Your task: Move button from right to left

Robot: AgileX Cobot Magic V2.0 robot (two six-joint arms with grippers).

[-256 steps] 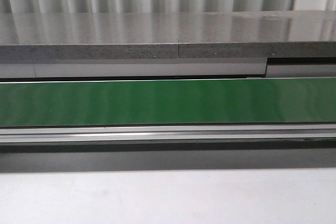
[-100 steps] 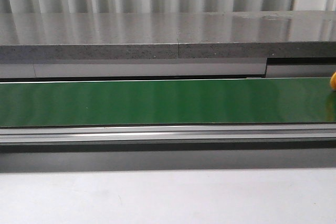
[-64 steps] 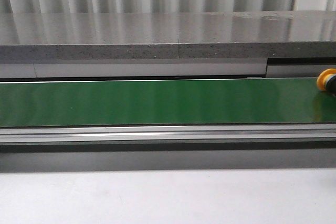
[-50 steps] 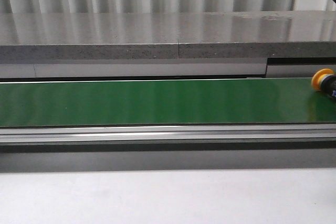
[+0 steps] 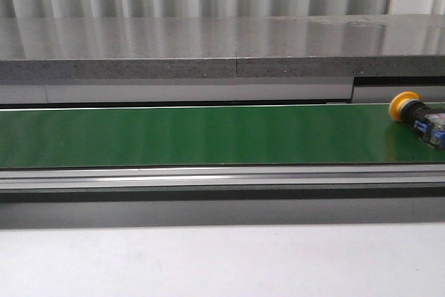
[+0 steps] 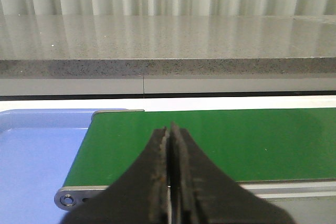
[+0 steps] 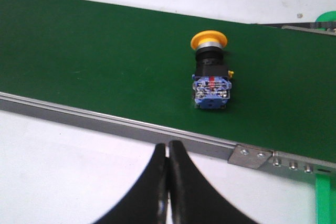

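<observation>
The button (image 5: 419,117) lies on its side at the far right end of the green conveyor belt (image 5: 208,135), its yellow cap toward the left and its blue block toward the right edge of the front view. It also shows in the right wrist view (image 7: 211,74), cap pointing away from the fingers. My right gripper (image 7: 168,148) is shut and empty over the white table, short of the belt's rail. My left gripper (image 6: 169,131) is shut and empty over the belt's left end (image 6: 210,140). Neither gripper shows in the front view.
A blue tray (image 6: 37,150) sits just past the belt's left end. A metal rail (image 5: 222,175) runs along the belt's near side, with a bolted bracket (image 7: 252,156) at the right. A grey stone ledge (image 5: 222,46) runs behind the belt. White table (image 5: 222,262) lies in front.
The button has come into view at the belt's right end and travelled leftward; earlier the belt was bare. A dark shape at the top right corner has gone.
</observation>
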